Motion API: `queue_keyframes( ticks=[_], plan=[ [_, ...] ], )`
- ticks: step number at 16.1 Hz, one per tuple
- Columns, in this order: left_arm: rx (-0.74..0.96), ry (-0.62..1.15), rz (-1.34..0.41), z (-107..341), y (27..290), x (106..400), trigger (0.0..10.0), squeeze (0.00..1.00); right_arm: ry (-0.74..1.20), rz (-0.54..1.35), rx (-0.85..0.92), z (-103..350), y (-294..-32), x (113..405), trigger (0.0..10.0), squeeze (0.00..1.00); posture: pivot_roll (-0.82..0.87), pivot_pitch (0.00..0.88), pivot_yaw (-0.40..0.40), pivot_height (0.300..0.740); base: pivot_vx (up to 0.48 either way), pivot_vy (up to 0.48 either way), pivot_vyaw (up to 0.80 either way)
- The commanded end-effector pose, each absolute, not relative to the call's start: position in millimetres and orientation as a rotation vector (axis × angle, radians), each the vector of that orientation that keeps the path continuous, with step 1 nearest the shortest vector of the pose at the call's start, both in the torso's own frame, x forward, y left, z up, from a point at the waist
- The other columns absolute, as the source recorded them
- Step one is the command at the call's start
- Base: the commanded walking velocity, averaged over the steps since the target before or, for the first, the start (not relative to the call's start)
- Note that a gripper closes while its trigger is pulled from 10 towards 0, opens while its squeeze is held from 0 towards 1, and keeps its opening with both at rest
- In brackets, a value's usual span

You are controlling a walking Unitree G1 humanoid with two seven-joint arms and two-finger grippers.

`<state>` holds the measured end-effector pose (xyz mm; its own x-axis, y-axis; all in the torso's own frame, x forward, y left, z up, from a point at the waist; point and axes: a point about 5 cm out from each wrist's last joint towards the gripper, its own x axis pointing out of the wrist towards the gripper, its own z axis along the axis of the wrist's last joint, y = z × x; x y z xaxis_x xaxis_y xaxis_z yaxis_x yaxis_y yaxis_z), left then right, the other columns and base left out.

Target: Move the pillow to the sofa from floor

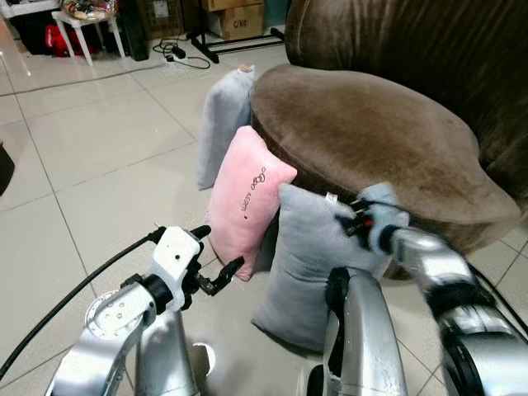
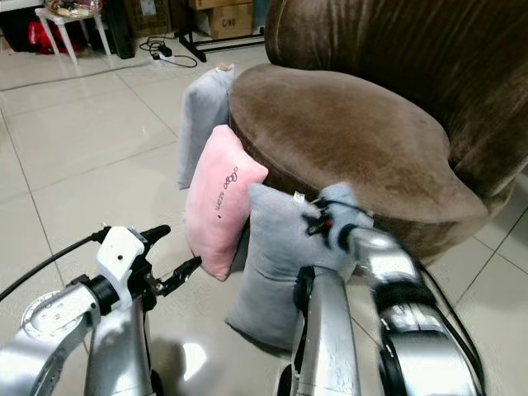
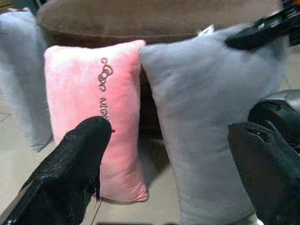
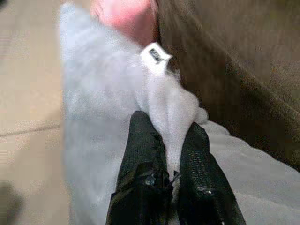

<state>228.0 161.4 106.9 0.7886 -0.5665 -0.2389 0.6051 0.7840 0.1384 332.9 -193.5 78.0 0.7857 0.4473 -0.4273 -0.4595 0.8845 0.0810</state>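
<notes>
The right wrist view gives what the head views blur: the right gripper (image 4: 171, 154) has its two black fingers (image 4: 140, 145) squeezed onto a bunched fold at the top corner of the grey pillow (image 4: 93, 108), fabric pinched between them, with a small white tag (image 4: 156, 55) just beyond the fingertips. From the head, that gripper (image 1: 356, 221) is a smear at the pillow's upper right corner, against the sofa's front edge.

The left wrist view shows the left gripper (image 3: 173, 136) spread wide, its fingers (image 3: 77, 159) holding nothing and touching nothing. Ahead of it the grey pillow (image 3: 211, 117) stands upright on the tiled floor (image 1: 99, 165), leaning back on the brown sofa (image 1: 371, 132), with the pink pillow (image 3: 93, 103) upright just beside it and touching it. In the head view the left gripper (image 1: 221, 260) hovers just short of the pink pillow's (image 1: 246, 198) lower edge.

Farther along the sofa front, beyond the pink pillow, a second grey pillow (image 1: 223, 124) leans upright.
</notes>
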Motion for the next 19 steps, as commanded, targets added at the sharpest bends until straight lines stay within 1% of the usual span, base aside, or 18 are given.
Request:
queue_keyframes(
  ticks=[1, 4, 6, 8, 10, 11, 13, 15, 16, 17, 18, 19],
  plan=[
    [0.221, 0.196, -0.619, 104, 162, 228, 10.0, 0.0, 0.348, 0.528, -0.017, 99, -191, 338, 0.0, 0.0, -0.05, 0.0, -0.045, 0.351, 0.0, 0.0, 0.0],
    [0.217, 0.181, -0.599, 103, 159, 231, 10.0, 0.0, 0.31, 0.653, -0.037, 109, -187, 309, 0.0, 0.0, -0.06, 0.0, -0.054, 0.351, 0.0, 0.0, 0.0],
    [0.216, 0.174, -0.592, 103, 158, 232, 10.0, 0.0, 0.293, 0.675, -0.022, 116, -187, 300, 0.0, 0.0, -0.06, 0.0, -0.054, 0.351, 0.0, 0.0, 0.0],
    [0.218, 0.155, -0.572, 105, 157, 233, 10.0, 0.0, 0.138, 0.649, 0.118, 155, -196, 296, 0.0, 0.0, -0.06, 0.0, -0.047, 0.351, 0.0, 0.0, 0.0],
    [0.224, 0.128, -0.536, 109, 157, 237, 10.0, 0.0, -0.055, 0.496, 0.269, 203, -225, 307, 0.0, 0.0, -0.06, 0.0, -0.038, 0.351, 0.0, 0.0, 0.0],
    [0.229, 0.115, -0.522, 110, 157, 239, 10.0, 0.0, -0.119, 0.474, 0.3, 220, -230, 308, 0.0, 0.0, -0.06, 0.0, -0.037, 0.351, 0.0, 0.0, 0.0],
    [0.22, 0.08, -0.489, 117, 159, 243, 10.0, 0.0, -0.312, 0.424, 0.327, 274, -245, 311, 0.0, 0.0, -0.06, 0.0, -0.038, 0.351, 0.0, 0.0, 0.0],
    [0.222, 0.036, -0.455, 128, 160, 248, 10.0, 0.0, -0.465, 0.353, 0.361, 322, -259, 312, 0.0, 0.0, -0.06, 0.0, -0.036, 0.351, 0.0, 0.0, 0.0],
    [0.214, 0.011, -0.441, 135, 160, 250, 10.0, 0.0, -0.482, 0.31, 0.334, 335, -263, 312, 0.0, 0.0, -0.06, 0.0, -0.036, 0.351, 0.0, 0.0, 0.0],
    [0.21, -0.01, -0.426, 141, 161, 251, 10.0, 0.0, -0.455, 0.242, 0.262, 341, -265, 315, 5.0, 0.0, -0.06, 0.0, -0.03, 0.351, 0.0, 0.0, 0.0],
    [0.228, -0.034, -0.371, 151, 168, 253, 10.0, 0.0, -0.354, 0.13, 0.162, 334, -262, 322, 10.0, 0.0, -0.06, 0.0, -0.018, 0.351, 0.0, 0.0, 0.0],
    [0.208, -0.064, -0.34, 163, 171, 252, 10.0, 0.0, -0.345, 0.102, 0.147, 331, -256, 323, 10.0, 0.0, -0.05, 0.0, -0.018, 0.351, 0.0, 0.0, 0.0]
  ],
)
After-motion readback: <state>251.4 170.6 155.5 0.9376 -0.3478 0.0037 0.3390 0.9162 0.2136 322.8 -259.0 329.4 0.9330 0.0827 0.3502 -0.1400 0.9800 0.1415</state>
